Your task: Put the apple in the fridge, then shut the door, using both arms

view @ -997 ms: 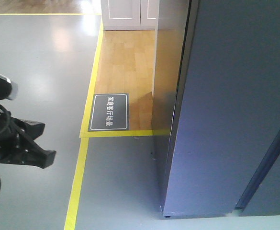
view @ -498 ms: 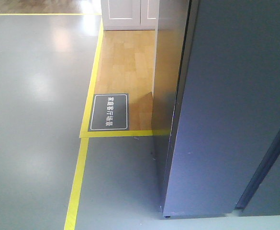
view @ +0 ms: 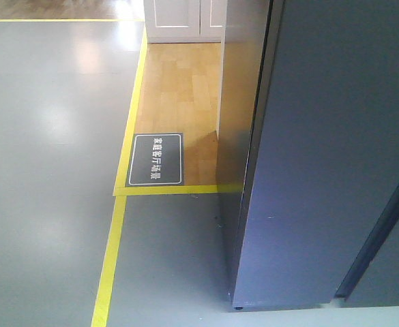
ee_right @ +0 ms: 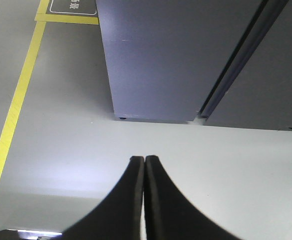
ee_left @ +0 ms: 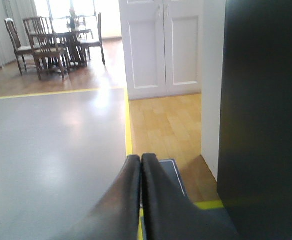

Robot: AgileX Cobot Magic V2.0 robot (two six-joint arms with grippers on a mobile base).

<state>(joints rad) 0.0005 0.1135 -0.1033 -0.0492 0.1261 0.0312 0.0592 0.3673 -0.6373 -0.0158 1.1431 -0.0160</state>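
Two grippers: the left gripper (ee_left: 141,159) and the right gripper (ee_right: 144,160) each show their fingers pressed flat together, with nothing between them.
Fridge: the fridge (view: 322,157) stands on the right of the front view, its dark grey outer faces turned to the cameras; no white lining or shelf shows.
Door: the door (ee_right: 155,55) appears shut, since only a thin dark seam separates it from the other panel (ee_right: 265,75) in the right wrist view. Which of the two panels is the task's door, I cannot tell for sure.
Apple: it is in no view, so I judge it is inside the fridge, but the pictures cannot confirm this.
Progress: judged from the shut front and the empty fingers, both steps look done; nothing clearly remains except moving the arms away.
Left side: the left fingers point over the grey floor (ee_left: 51,145) toward the yellow floor line (ee_left: 128,125), the fridge side just on their right, not touching.
Right side: the right fingers hang over the pale floor, nearer than the fridge base, apart from it.
Far: a white cabinet (ee_left: 163,47) and a dining table with chairs (ee_left: 51,42) stand behind.
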